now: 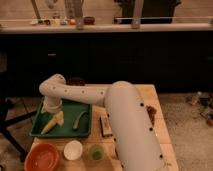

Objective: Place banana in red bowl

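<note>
The banana, pale yellow and slightly curved, lies on the left side of the green tray. My gripper is at the end of the white arm, directly above the banana's upper end and close to or touching it. The red bowl, wide and orange-red, sits on the table's front left corner, in front of the tray and apart from the gripper.
A curved green vegetable lies in the tray to the right of the banana. A small white bowl and a green cup stand beside the red bowl. A dark snack bar lies right of the tray. A maroon bowl sits behind the arm.
</note>
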You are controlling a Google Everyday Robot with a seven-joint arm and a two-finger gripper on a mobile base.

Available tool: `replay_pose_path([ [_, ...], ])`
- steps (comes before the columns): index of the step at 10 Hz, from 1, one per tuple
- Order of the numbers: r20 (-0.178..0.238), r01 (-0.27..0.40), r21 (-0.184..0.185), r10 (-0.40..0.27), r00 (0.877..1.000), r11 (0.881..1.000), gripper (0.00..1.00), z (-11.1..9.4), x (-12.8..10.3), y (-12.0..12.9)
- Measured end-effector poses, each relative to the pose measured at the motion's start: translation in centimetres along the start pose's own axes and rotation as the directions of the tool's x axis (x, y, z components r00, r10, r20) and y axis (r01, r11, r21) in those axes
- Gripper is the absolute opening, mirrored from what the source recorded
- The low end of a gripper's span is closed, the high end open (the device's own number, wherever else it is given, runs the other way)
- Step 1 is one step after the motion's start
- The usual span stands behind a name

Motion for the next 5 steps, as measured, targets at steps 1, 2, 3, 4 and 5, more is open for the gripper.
replay_pose_path([
  [1, 0.0, 0.001, -0.001, -0.001, 1.0, 1.0, 0.8, 0.03, -0.04, -0.01],
  [2, -0.004, 0.002, -0.003, -0.002, 1.0, 1.0, 0.8, 0.03, -0.1, 0.0],
  [3, -0.016, -0.009, -0.009, 0.009, 1.0, 1.0, 0.8, -0.08, 0.05, 0.18],
  [4, -0.029, -0.016, -0.023, 0.015, 0.999, 1.0, 0.8, -0.18, 0.23, 0.66],
  [5, -0.034, -0.018, -0.026, 0.018, 0.999, 0.999, 0.8, -0.21, 0.35, 0.81],
])
